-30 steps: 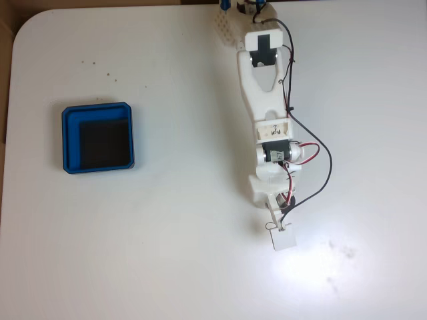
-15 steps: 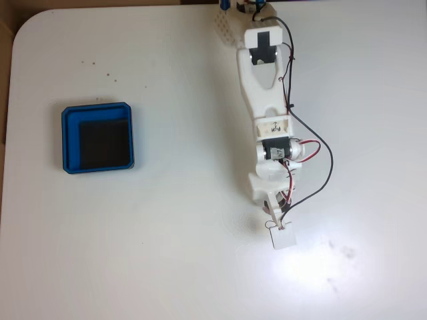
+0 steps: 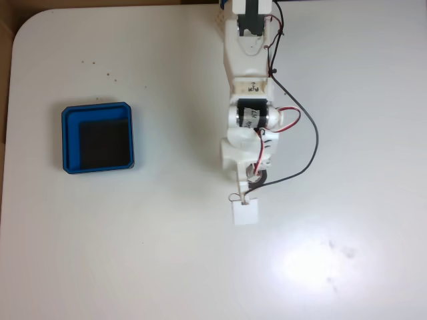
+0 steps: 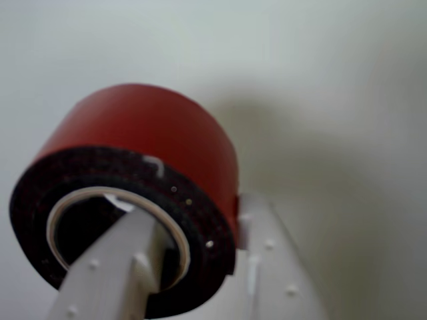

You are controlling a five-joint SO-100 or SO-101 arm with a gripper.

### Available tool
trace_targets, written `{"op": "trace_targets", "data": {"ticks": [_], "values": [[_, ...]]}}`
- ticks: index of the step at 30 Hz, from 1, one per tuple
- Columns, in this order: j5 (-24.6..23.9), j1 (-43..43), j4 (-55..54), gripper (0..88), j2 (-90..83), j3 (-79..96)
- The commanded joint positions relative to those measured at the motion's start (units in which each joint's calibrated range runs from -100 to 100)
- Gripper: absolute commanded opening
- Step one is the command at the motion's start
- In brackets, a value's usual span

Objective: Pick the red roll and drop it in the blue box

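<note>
The blue box [image 3: 98,137] sits at the left of the fixed view on the white desk [image 3: 167,267], empty, its black floor bare. The carry would go best level and leftward across the frame, releasing only once the roll is over that floor rather than its rim. At centre right, the tool [image 3: 250,190] is closed on the red roll [image 4: 137,170]: in the wrist view one finger [image 4: 113,267] passes through the hollow centre and the other presses the red outer side, so the wall is pinched between them and appears lifted clear of the desk.
</note>
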Motion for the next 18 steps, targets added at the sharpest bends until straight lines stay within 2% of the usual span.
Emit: {"op": "trace_targets", "data": {"ticks": [1, 18], "values": [[0.37, 6.16, 2.06, 1.0, -5.96, -3.56], [0.11, 37.52, 1.16, 1.0, -6.47, -3.83]]}}
